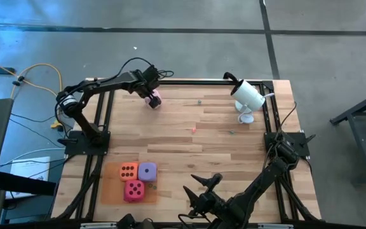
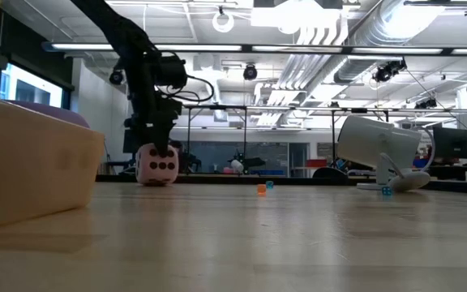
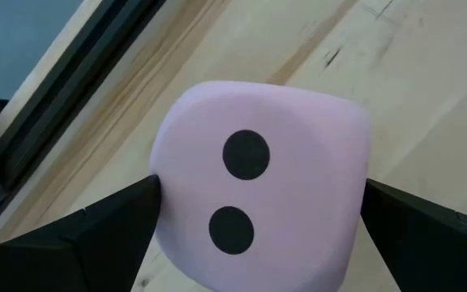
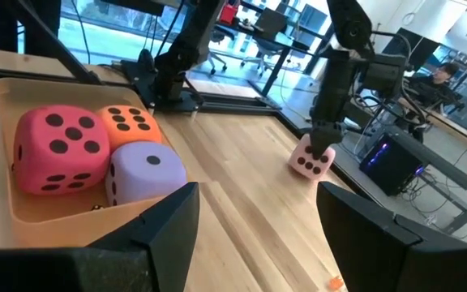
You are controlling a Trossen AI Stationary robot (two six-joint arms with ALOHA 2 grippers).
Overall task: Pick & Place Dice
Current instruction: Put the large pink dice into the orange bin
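Left wrist view: my left gripper straddles the light pink die near the desk's far edge; I'd lift straight, squeeze gently.

light pink die: dark pips, between the dark left fingers | magenta die, orange die, purple die: dark pips | tray: orange | surface: pale wood grain
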